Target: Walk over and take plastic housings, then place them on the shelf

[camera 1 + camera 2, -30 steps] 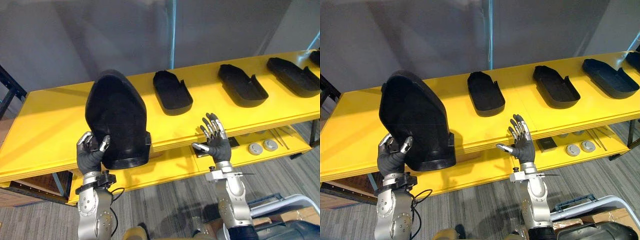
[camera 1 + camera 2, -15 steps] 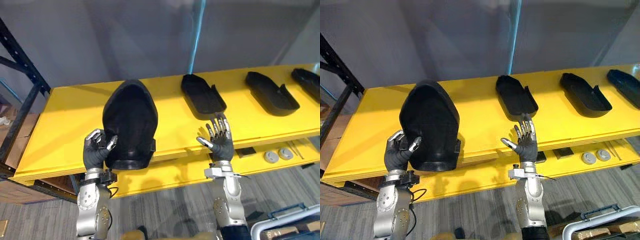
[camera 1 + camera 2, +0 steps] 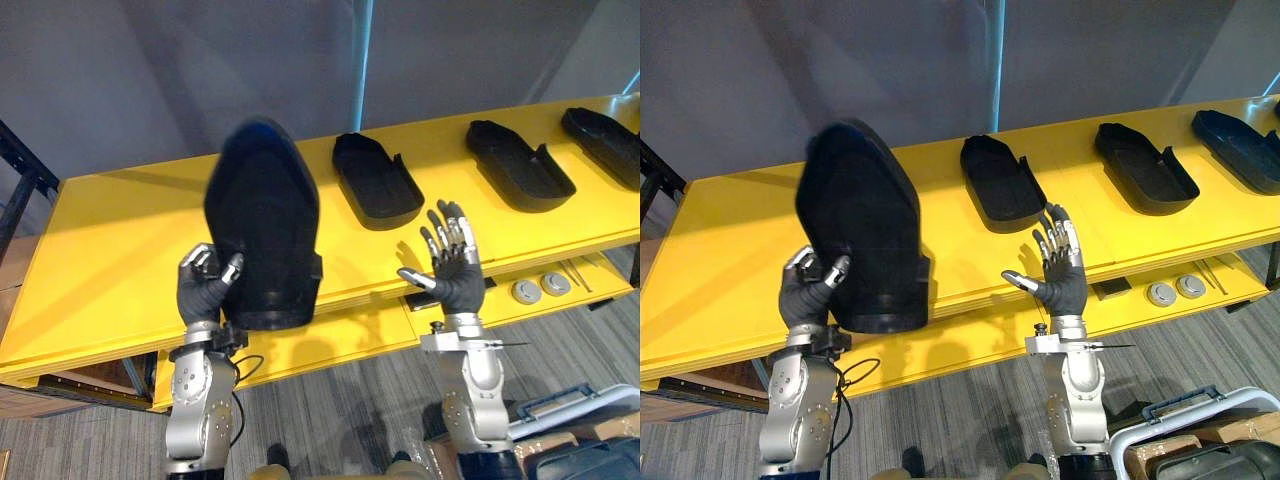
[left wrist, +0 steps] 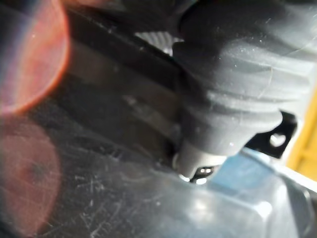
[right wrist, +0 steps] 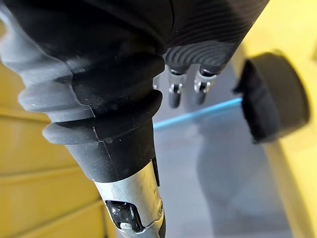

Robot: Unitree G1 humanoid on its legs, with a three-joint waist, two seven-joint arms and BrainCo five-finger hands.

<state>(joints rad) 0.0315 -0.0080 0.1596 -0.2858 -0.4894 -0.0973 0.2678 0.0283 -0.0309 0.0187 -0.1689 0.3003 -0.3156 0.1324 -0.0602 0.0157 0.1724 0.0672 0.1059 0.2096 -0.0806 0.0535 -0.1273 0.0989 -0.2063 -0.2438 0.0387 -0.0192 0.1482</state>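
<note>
Black plastic housing (image 3: 262, 240): held upright above the front edge of the yellow shelf (image 3: 100, 260), left hand (image 3: 205, 292) fingers curled round its lower rim. Right hand (image 3: 457, 278): fingers spread, empty. Further housings (image 3: 375, 182): lying along the shelf.

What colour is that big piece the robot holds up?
Black: the large black plastic housing in the left robot hand, clearest in the left eye view.

I see a long yellow shelf top (image 3: 110, 240) carrying a row of black hollow plastic housings, open side up, well apart: left housing (image 3: 375, 182), middle housing (image 3: 520, 165), right housing (image 3: 603, 135). The lower yellow ledge (image 3: 340, 335) (just beneath) holds two round silver discs (image 3: 527, 291) and a small dark block (image 3: 1110, 289).
</note>
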